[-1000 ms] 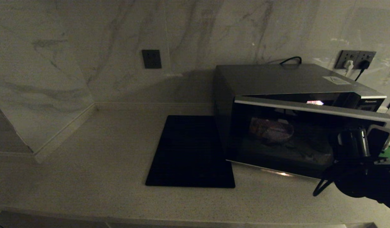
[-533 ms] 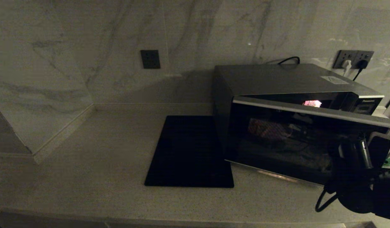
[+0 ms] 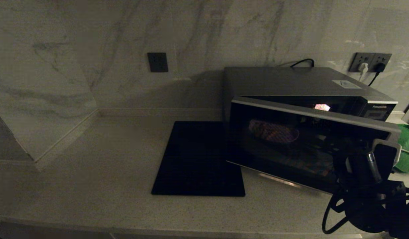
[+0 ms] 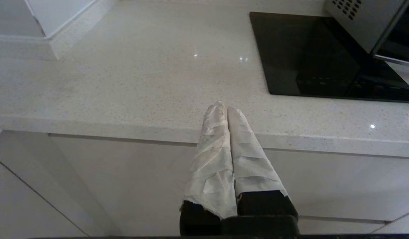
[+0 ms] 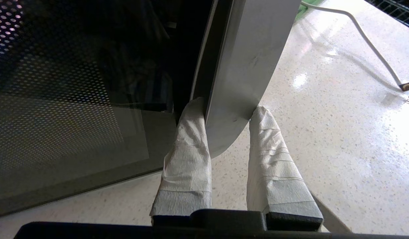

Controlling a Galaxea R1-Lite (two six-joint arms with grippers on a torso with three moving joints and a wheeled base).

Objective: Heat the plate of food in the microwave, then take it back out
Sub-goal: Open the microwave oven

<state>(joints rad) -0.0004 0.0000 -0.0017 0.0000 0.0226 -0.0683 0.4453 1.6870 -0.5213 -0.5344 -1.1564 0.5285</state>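
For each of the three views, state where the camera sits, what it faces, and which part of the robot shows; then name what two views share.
Head view: on the robot's head, looking forward and down at the counter, the black mat and the microwave with its door ajar; the right gripper shows at the door's free edge.
Left wrist view: behind the shut left gripper, facing the counter's front edge and the mat.
Right wrist view: behind the right gripper, its fingers clamping the door's silver trim.
Shared: the head and right wrist views both show the door.
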